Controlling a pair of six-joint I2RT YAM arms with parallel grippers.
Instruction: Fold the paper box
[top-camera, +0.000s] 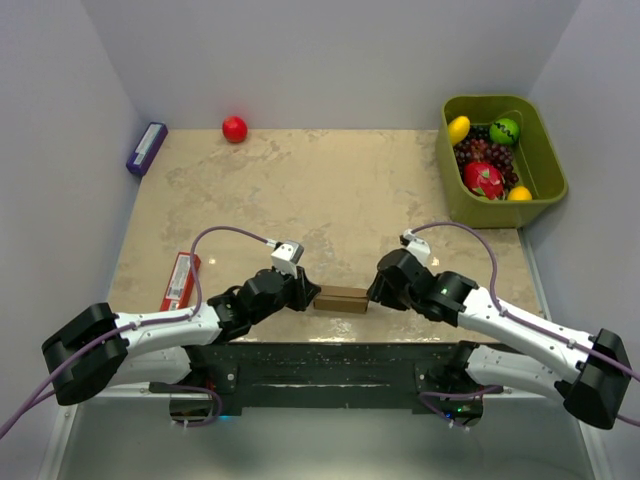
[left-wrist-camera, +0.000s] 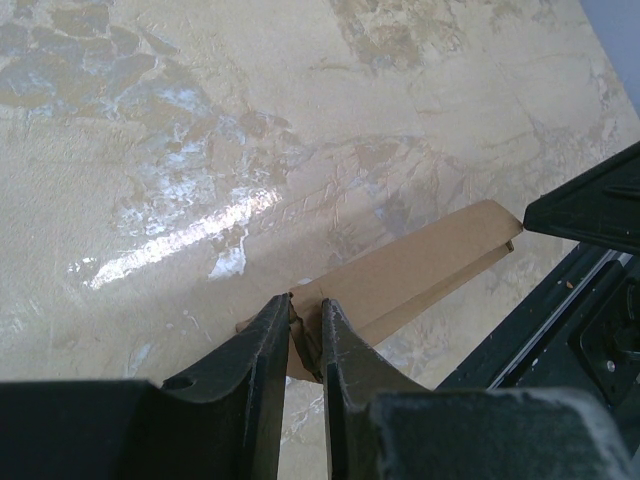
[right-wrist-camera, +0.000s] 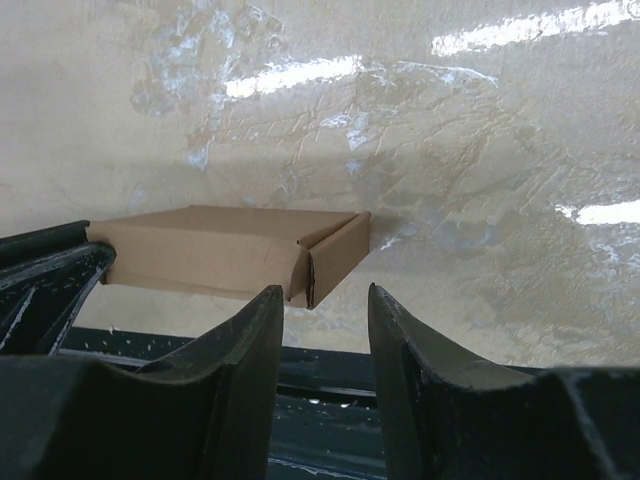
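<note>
Above the worktop's (top-camera: 330, 190) near edge the paper box (top-camera: 341, 299) is held up, left end effector (left-wrist-camera: 303, 312) pinching its left end, right end effector (right-wrist-camera: 322, 300) gaping half-open beside its right flap; centring on that flap before closing seems wise.

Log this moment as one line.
paper box: near edge of table | left claw: shut on its end | right claw: open at other end

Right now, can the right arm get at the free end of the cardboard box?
Probably yes. The right tool stands open right at the end of the box, with nothing in between; the left tool pinches the other end.
</note>
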